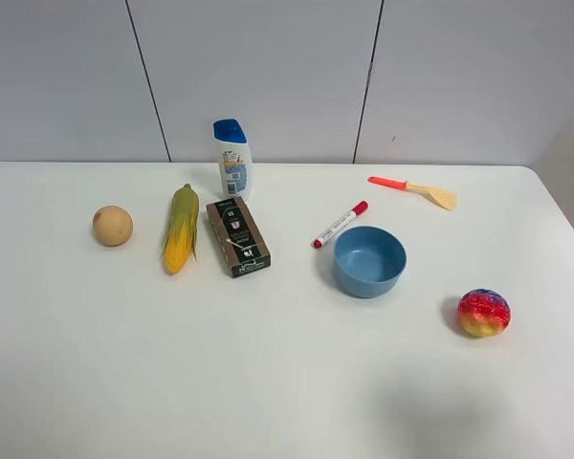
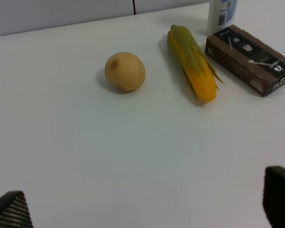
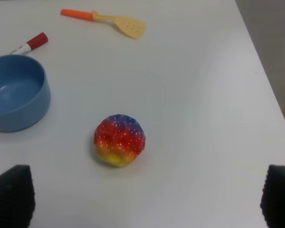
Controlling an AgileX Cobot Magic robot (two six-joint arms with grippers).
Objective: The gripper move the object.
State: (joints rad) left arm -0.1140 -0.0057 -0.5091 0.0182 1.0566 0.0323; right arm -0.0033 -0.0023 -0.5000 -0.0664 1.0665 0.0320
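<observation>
The tan-orange ball [image 1: 112, 226] sits on the white table at the left, beside the yellow corn cob [image 1: 181, 228]. In the left wrist view the ball [image 2: 125, 71] lies well ahead of my left gripper [image 2: 145, 205]. Only the two black fingertips [image 2: 279, 194] show at the frame's corners, wide apart and empty. My right gripper [image 3: 145, 197] is also open and empty, with its fingertips [image 3: 12, 194] wide apart, facing the rainbow-coloured ball [image 3: 119, 140]. Neither gripper shows in the exterior high view.
Right of the corn lie a dark box [image 1: 237, 236] and a white bottle with a blue cap [image 1: 232, 158]. Further right are a red marker [image 1: 340, 224], a blue bowl [image 1: 368, 260], an orange spatula [image 1: 413, 189] and the rainbow ball [image 1: 484, 312]. The table's right edge [image 1: 564, 220] is near.
</observation>
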